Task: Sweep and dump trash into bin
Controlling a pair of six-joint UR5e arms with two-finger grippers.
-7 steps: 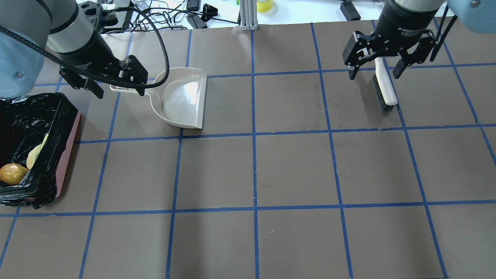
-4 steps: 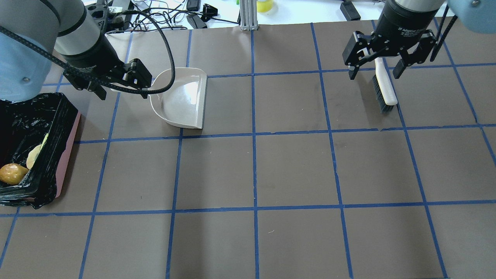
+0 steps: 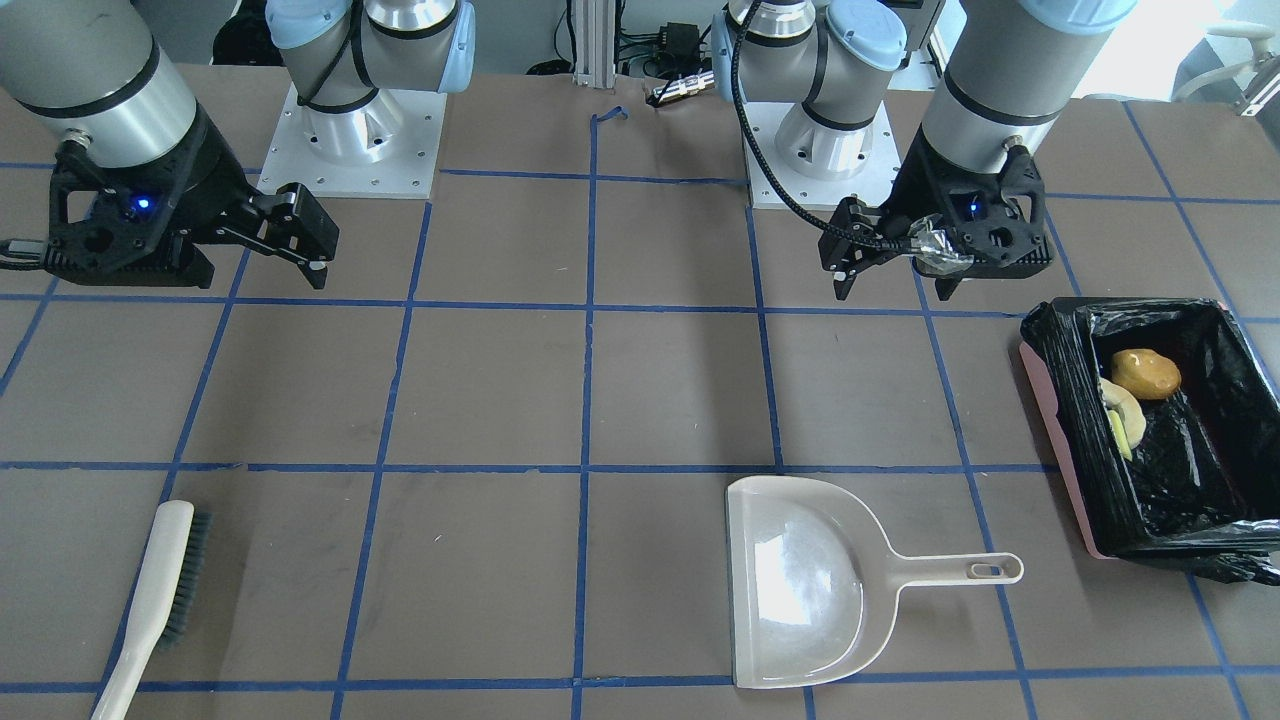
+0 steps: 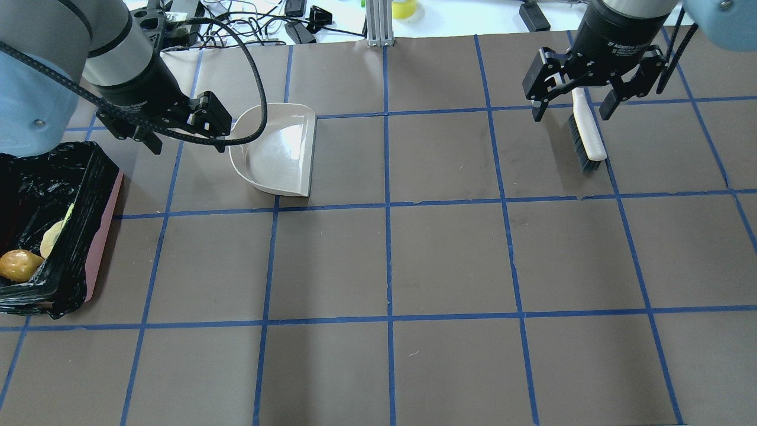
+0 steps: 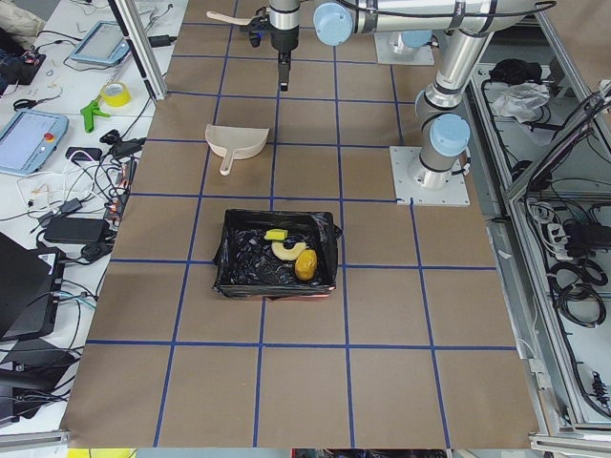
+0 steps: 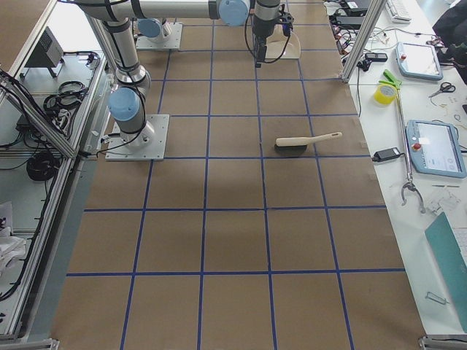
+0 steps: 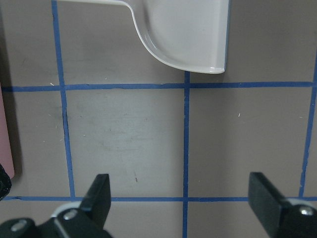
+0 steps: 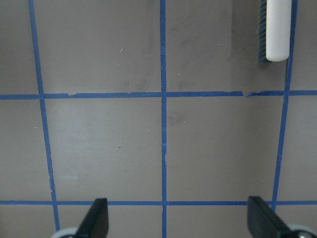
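The trash lies in the bin (image 3: 1060, 470): a golden-brown lump (image 3: 1146, 373), a tan croissant piece (image 3: 1122, 402) and a yellow-green wedge (image 5: 276, 235). In the overhead view the bin (image 4: 100, 248) stands at the left edge. The beige dustpan (image 4: 278, 151) rests flat and empty on the table. My left gripper (image 4: 184, 135) hovers open to the near side of it, holding nothing. The brush (image 4: 585, 133) lies on the table at the far right. My right gripper (image 4: 572, 112) hangs open to the near left of it, apart from it. In the front-facing view both grippers, left (image 3: 893, 285) and right (image 3: 250, 250), are well above the table.
Brown paper with a blue tape grid covers the table (image 4: 449, 260). Cables and small devices lie beyond the far edge (image 4: 284, 23). An aluminium post (image 4: 378, 23) stands at the middle of that edge.
My left gripper has shifted slightly in the overhead view and now covers the dustpan handle. Dustpan, brush and right arm have not moved.
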